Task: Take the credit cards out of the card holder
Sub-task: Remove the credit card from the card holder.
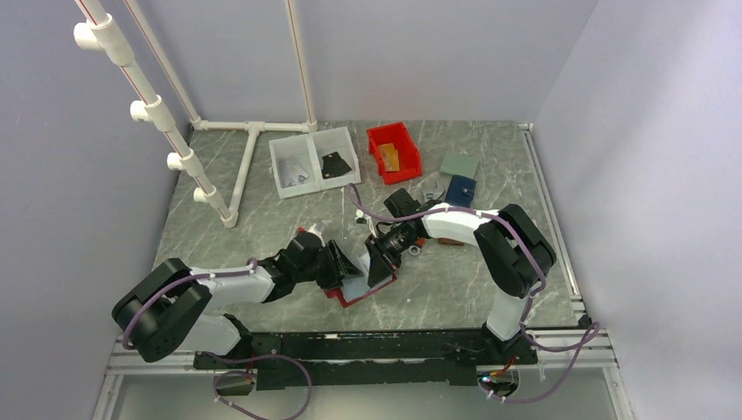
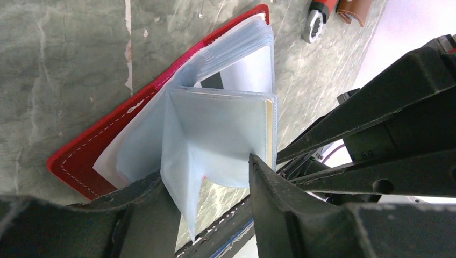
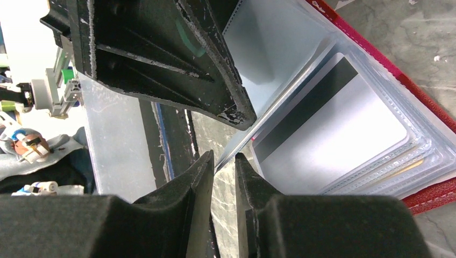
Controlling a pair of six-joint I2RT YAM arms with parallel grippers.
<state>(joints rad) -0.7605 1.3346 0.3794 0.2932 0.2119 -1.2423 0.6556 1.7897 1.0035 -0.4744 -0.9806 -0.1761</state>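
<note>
The red card holder lies open on the table between both grippers, its pale blue-grey plastic sleeves fanned up. My left gripper is open, its fingers astride a raised fold of sleeves; it also shows in the top view. My right gripper has its jaws a narrow gap apart, with the thin edge of one sleeve reaching its tips. A silver credit card with a black stripe sits in a sleeve. A tan-orange card edge shows in the stack below it.
A red bin and a white two-part tray stand at the back. A blue wallet and a grey-green square lie at the right rear. A brown wallet lies near the holder. A white pipe frame stands at the left rear.
</note>
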